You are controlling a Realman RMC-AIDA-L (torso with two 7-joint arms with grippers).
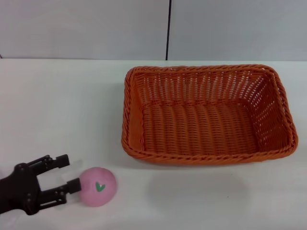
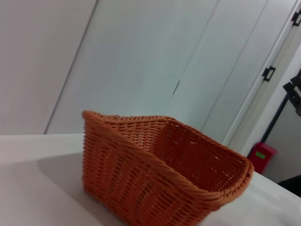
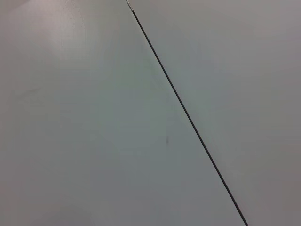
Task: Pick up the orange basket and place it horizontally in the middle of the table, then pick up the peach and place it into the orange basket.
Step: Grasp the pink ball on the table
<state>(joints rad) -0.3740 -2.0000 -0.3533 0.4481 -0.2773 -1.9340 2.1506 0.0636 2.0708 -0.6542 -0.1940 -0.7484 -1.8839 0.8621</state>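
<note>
The orange basket [image 1: 206, 157] lies lengthwise across the white table [image 1: 62, 105], a little right of centre, and nothing is in it. The left wrist view shows the same basket [image 2: 155, 183] from one corner. The pink peach [image 1: 97, 187] with its green leaf mark rests on the table near the front edge, left of the basket. My left gripper [image 1: 71, 173] is at the front left, open, its fingertips just left of the peach; the lower fingertip [image 1: 74, 186] reaches the peach's side. Neither the peach nor my own fingers appear in the left wrist view. My right gripper is out of view.
A grey panelled wall [image 1: 168, 28] with a dark vertical seam stands behind the table. The right wrist view shows only that wall panel [image 3: 94, 117]. In the left wrist view, a small red box [image 2: 261, 155] and a black stand [image 2: 294, 92] sit beyond the table.
</note>
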